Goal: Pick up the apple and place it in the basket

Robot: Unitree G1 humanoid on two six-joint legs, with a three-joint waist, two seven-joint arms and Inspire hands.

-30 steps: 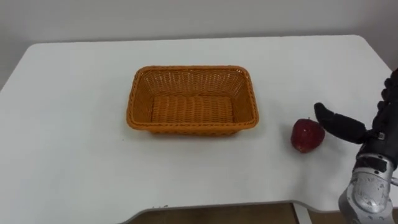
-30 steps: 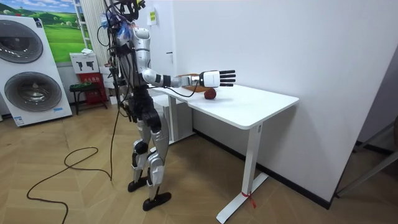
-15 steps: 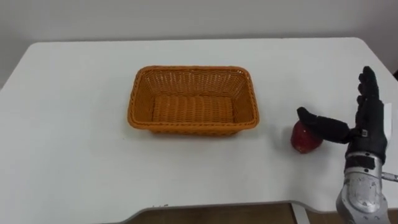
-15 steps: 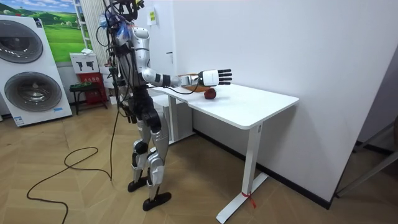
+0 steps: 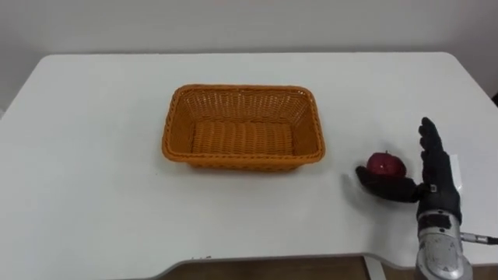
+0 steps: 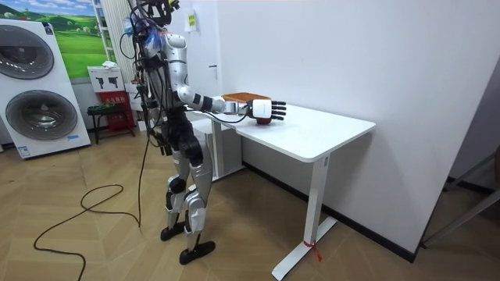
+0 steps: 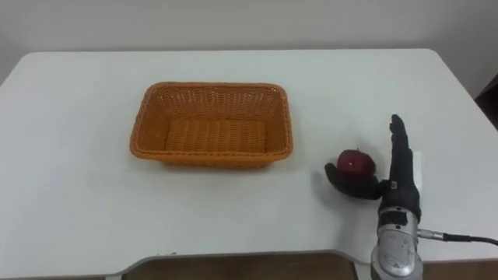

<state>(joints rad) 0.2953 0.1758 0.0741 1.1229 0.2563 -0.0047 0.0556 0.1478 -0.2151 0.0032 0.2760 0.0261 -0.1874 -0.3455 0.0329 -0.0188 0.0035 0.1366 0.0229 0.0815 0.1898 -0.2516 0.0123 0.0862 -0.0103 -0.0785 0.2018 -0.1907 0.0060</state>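
One white table [image 5: 93, 155], broad and round-cornered, set against a white wall on a wooden floor, with the robot upright at its long near edge in the room view and its right arm stretched out over the top. Two washing machines [image 6: 35, 109] at the room view's left, stacked one above the other, well apart from the table. One basket [image 5: 243, 88] of orange wicker, rectangular, sitting near the middle of the tabletop with a long side toward the robot. One right hand [image 5: 437, 187], black, coming in from the lower right and held low above the table surface, to the right of the basket and well clear of it. Wide open: fingers [image 5: 429, 144] straight and pointing away from the robot, thumb [image 5: 380, 185] stretched out to the left, nothing curled round anything. One apple [image 5: 387, 163], dark red, resting on the table between the basket's right end and the straight fingers, tucked into the crook of thumb and palm. Thumb lying across its near side — contact looking likely, though hard to be sure of. Cupped rather than gripped, and not lifted. Outside the basket, near its front right corner but apart from it.
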